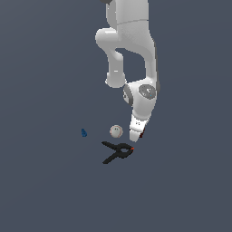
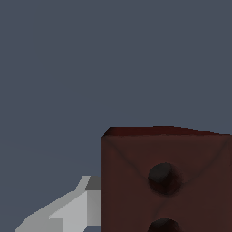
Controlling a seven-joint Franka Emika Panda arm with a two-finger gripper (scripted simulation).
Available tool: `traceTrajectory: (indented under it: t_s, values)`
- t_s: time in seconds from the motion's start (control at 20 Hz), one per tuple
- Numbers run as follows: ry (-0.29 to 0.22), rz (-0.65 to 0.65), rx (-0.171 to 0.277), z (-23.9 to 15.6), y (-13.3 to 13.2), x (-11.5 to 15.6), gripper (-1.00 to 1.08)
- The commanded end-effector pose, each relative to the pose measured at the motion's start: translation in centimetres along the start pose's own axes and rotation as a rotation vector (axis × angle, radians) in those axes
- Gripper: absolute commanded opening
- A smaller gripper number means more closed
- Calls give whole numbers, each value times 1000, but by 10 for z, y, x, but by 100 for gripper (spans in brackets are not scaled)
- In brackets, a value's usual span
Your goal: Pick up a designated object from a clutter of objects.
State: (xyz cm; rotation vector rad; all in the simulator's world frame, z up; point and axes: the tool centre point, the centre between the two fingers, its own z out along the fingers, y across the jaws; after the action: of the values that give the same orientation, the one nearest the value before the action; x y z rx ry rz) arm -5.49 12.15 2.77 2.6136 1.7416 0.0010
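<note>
Filling much of the wrist view, the dark red-brown brick (image 2: 165, 181) sits right up against the camera, its flat face marked by two dark round holes (image 2: 162, 177) and faint diagonal creases. One light grey finger (image 2: 72, 208) of the claw shows just beside the brick's edge, touching or almost touching it; the other finger is out of sight behind the brick. From these pictures I cannot tell for certain whether the claw is clamped on the brick, though the brick lies right at the fingers.

Seen from the exterior view, the white arm (image 1: 131, 41) reaches down from above and ends in the claw (image 1: 137, 133), tilted toward the exterior view's left. A thin sliver of dark red, the brick (image 1: 143, 132), shows along the claw's edge on the exterior view's right, low near the grey counter (image 1: 45, 190). Whether it rests on the counter or is lifted off it cannot be made out.

A white ball (image 1: 116, 131) lies just beside the claw on the exterior view's left. A black clamp (image 1: 115, 152) with an orange-red tip (image 1: 132, 148) lies just below the claw's end in that view, its handles spread toward the exterior view's left. A tiny blue piece (image 1: 84, 132) sits apart, farther to the exterior view's left of the ball.
</note>
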Motion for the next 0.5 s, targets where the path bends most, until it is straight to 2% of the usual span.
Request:
traceTrajectory:
  t_s: [0.0,0.45]
  values:
    - [0,0,1,1,-1,0,-100]
    - [0,0,0,-6,2,0,-100]
